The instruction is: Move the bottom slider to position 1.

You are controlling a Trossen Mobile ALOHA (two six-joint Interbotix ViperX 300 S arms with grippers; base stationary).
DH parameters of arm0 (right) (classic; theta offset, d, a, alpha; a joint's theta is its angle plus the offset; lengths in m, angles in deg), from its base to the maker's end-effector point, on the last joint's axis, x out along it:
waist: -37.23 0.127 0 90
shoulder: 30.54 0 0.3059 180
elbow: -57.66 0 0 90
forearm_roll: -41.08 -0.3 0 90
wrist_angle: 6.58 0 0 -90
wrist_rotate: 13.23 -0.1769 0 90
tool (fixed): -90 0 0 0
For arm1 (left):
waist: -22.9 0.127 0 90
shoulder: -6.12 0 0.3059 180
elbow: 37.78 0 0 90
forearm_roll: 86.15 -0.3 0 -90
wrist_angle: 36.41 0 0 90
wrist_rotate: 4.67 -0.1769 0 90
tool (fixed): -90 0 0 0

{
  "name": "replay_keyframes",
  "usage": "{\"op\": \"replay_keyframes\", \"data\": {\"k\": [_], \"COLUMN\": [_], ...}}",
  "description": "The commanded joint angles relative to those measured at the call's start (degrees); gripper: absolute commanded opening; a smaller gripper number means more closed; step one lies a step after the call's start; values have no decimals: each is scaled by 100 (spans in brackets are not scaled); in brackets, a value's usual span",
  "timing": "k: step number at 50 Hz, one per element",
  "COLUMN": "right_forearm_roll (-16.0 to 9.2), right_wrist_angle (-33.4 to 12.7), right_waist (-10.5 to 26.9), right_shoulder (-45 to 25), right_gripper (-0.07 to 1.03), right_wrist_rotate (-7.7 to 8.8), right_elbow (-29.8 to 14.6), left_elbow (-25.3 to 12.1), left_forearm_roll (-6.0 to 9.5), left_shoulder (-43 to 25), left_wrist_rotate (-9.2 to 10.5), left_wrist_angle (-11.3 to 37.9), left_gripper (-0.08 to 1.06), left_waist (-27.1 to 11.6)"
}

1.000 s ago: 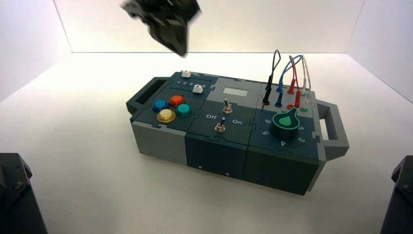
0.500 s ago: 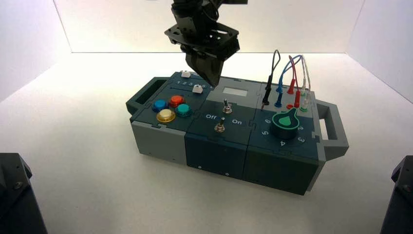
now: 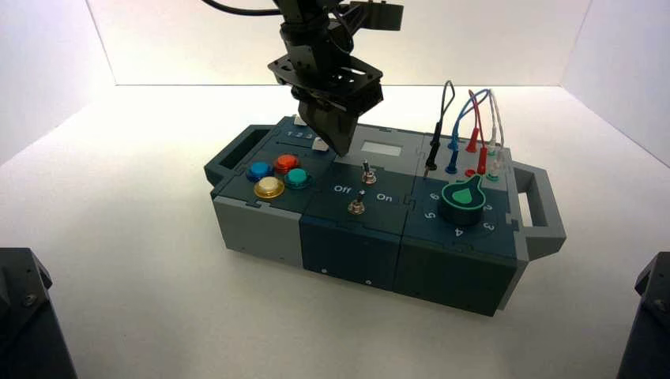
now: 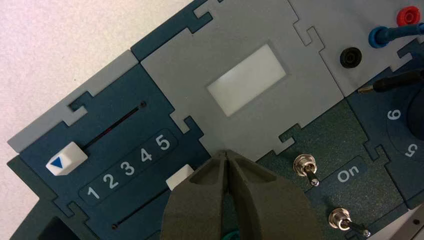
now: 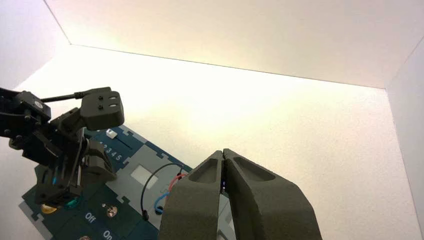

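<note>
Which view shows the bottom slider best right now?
The left wrist view: the bottom slider sits on its track below the numerals, beside the shut left gripper. In the high view it is a white speck at the gripper's tip; the right wrist view hides it behind the left arm.

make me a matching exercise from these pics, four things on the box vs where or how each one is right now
Things:
1. left gripper
2. bottom slider
3. top slider
4. right gripper

Places or states:
A. at the track end by the printed 1
B. jaws shut, raised away from the box
C. jaws shut, tip down beside a white slider knob
D. near the track end by the printed 5

Pairs: 1-C, 2-D, 3-A, 4-B
</note>
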Motion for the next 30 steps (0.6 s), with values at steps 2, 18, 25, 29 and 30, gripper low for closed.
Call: {"op": "replay_keyframes", "data": {"k": [2, 18, 25, 29, 30], "right_forearm_roll": [-9, -9, 0, 0, 0], "right_wrist_angle": [26, 26, 26, 26, 26], "right_waist": [9, 9, 9, 9, 9], "right_shoulder": [-79, -79, -79, -79, -79], "right_gripper": [-2, -2, -2, -2, -2], "right_wrist_rotate": [-9, -9, -9, -18, -9], "right_elbow": [-114, -123, -123, -123, -123], "left_elbow": [-123, -158, -158, -158, -158], "left_forearm_roll": [-79, -88, -88, -88, -88], "left_shoulder": [70, 79, 105, 105, 105], "left_wrist_rotate": [-26, -79, -88, -88, -97], "left_wrist_angle": [9, 44, 53, 62, 70], "left_gripper": [-3, -3, -3, -3, -3], "left_waist": [18, 290, 378, 396, 404]}}
